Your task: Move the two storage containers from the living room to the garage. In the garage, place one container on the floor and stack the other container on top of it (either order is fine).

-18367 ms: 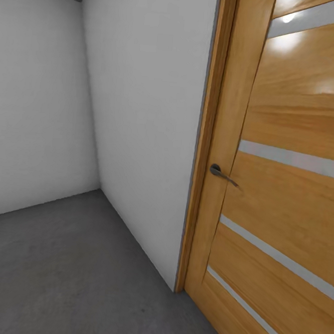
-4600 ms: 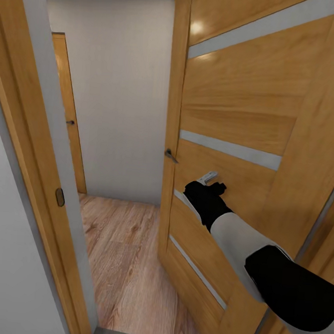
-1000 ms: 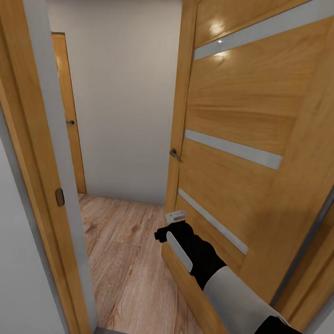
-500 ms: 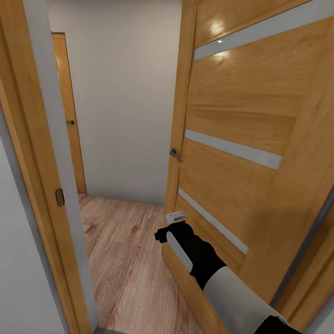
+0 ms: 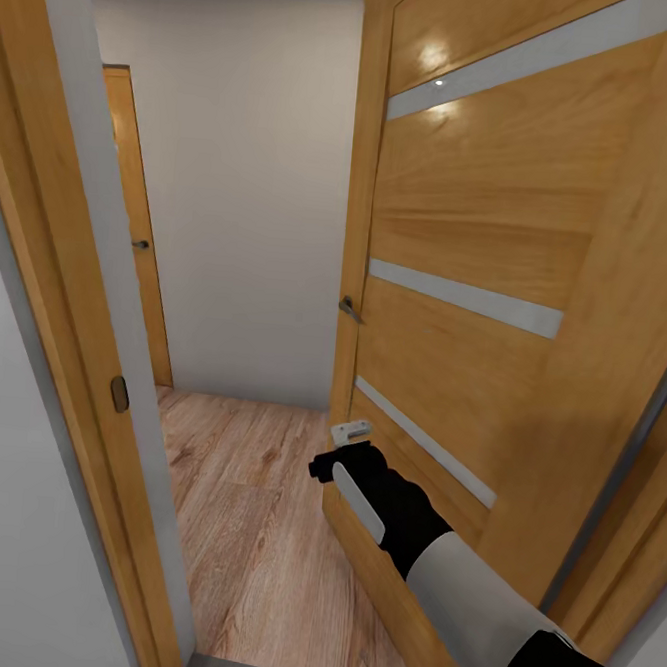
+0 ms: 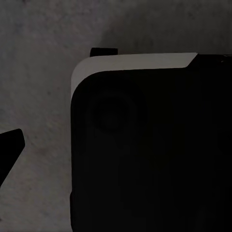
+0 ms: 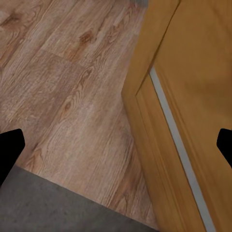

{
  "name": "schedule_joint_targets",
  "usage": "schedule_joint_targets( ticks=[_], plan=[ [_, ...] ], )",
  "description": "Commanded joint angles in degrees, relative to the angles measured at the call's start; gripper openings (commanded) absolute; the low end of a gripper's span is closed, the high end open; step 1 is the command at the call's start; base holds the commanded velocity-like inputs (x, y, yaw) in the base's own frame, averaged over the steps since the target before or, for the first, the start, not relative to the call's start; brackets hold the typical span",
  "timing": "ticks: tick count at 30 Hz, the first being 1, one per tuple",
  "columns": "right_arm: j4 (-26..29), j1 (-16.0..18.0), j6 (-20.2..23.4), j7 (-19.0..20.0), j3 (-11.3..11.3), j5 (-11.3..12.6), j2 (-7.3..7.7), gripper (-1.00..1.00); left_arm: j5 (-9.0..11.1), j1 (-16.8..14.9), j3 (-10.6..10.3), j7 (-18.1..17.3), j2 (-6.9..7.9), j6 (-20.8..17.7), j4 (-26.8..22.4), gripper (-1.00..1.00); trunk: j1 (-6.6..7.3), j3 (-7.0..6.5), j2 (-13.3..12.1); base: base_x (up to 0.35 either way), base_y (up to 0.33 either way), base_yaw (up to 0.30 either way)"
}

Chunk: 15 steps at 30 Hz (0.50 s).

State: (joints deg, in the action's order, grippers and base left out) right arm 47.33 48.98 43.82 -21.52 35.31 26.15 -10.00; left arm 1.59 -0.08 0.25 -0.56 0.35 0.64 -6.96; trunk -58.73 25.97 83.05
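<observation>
Neither orange-red storage container is in view. I stand at a doorway, with the garage's dark grey concrete floor (image 7: 58,208) under me and light wood plank flooring (image 5: 248,527) beyond the threshold. My right gripper (image 5: 332,452) is stretched forward low beside the free edge of the open wooden door (image 5: 482,235). It is open, its black fingertips (image 7: 9,150) spread wide with nothing between them. My left gripper (image 6: 116,147) hangs over the concrete beside my own dark body (image 6: 154,154). One fingertip (image 6: 10,145) shows at the picture's edge.
The door frame (image 5: 65,302) with its strike plate stands close on the left. A pale wall (image 5: 242,216) closes the short hallway ahead, with another wooden door (image 5: 136,228) at its left. The gap between frame and open door is narrow.
In the last second nothing moves. Compared with 4.6 s ago, my right arm has dropped from the door's panel to its lower edge, and the door stands slightly wider.
</observation>
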Motion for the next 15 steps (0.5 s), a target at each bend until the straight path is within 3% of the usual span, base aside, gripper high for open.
schedule_joint_targets(
  ticks=[1, 15],
  plan=[
    [0.04, 0.06, -0.14, -0.50, 0.12, 0.63, 0.00, 1.00, 0.17, -0.01, 0.01, -0.06, 0.00, 0.07, -0.03, 1.00, 0.00, 0.06, 0.03, 0.000, 0.000, 0.000],
    [-0.13, 0.06, -2.86, -1.35, 0.03, 0.42, 0.00, 1.00, 0.17, -0.01, -0.12, -0.09, 0.00, 0.07, -0.25, 1.00, 0.00, 0.06, 0.03, 0.000, 0.000, -0.049]
  ],
)
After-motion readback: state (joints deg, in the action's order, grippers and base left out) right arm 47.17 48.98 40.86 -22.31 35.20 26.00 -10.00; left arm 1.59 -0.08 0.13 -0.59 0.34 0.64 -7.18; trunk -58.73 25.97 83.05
